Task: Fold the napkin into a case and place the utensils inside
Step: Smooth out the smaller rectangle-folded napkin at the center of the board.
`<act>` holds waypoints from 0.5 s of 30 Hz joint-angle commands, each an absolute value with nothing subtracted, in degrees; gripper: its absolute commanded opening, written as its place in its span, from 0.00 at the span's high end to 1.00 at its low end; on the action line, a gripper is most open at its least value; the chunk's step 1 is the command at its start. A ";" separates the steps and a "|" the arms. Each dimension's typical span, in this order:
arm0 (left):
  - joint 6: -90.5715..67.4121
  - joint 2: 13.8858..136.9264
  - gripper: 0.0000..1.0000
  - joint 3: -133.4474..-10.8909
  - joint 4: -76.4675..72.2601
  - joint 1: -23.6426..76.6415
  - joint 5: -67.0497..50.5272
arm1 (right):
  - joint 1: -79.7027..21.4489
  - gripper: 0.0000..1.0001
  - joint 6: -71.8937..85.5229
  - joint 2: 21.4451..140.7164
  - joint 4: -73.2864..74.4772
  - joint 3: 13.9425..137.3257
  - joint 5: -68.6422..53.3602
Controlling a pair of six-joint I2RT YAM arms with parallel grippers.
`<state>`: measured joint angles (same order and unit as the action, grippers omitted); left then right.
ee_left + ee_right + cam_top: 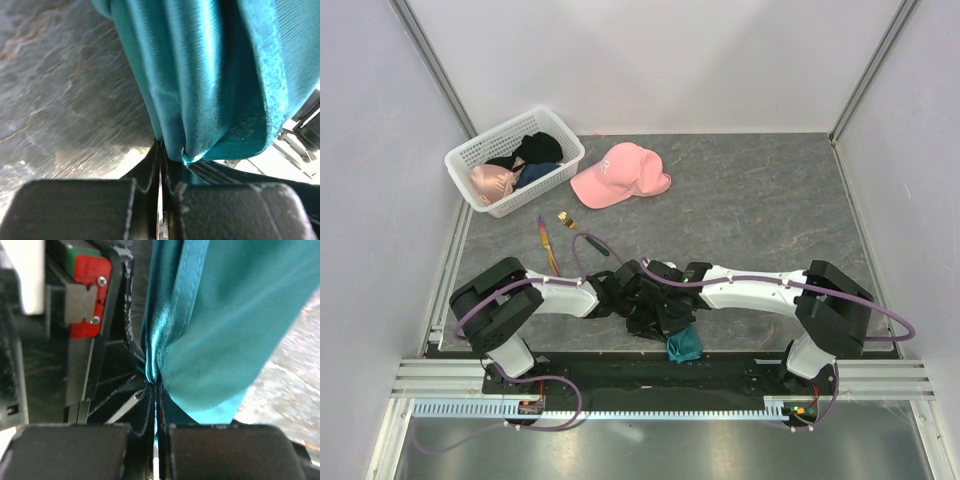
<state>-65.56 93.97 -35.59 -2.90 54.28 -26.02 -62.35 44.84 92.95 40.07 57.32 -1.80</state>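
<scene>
The teal-green napkin [684, 347] is a crumpled bunch near the table's front edge, mostly hidden under both wrists, with no case shape to it. In the left wrist view my left gripper [161, 146] is shut on a gathered edge of the napkin [200, 75], which drapes away in folds. My right gripper [155, 386] is likewise shut on a pinched fold of the napkin [225, 330]. From above, the left gripper [636, 305] and right gripper [666, 312] sit close together. The utensils lie behind them: a fork [582, 235] and a purple-and-orange piece [548, 245].
A pink cap [620, 175] lies at the back centre. A white basket [480, 150] holding bundled cloths stands at the back left. The black rail [650, 365] runs along the front edge just below the napkin. Walls enclose the table on three sides.
</scene>
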 commanded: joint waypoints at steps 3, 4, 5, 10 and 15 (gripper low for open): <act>-65.84 87.11 0.85 -34.54 -0.36 54.67 -22.85 | -61.35 1.00 45.62 93.52 36.04 53.35 -1.94; -65.40 86.06 0.83 -34.37 1.65 54.32 -22.59 | -61.26 1.00 45.44 92.91 36.21 53.35 -1.67; -64.87 83.78 0.81 -34.37 3.58 53.79 -22.67 | -61.09 1.00 45.53 92.64 36.30 53.26 -1.76; -62.14 77.18 0.80 -33.57 7.82 46.16 -23.63 | -60.73 0.97 45.88 90.53 36.30 51.95 -2.20; -59.15 78.21 0.80 -37.51 7.30 40.70 -25.13 | -60.64 0.81 45.70 87.81 35.42 51.68 -2.90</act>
<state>-63.59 76.73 -33.93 6.37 43.40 -24.12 -60.58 45.36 91.18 35.79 51.99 -2.35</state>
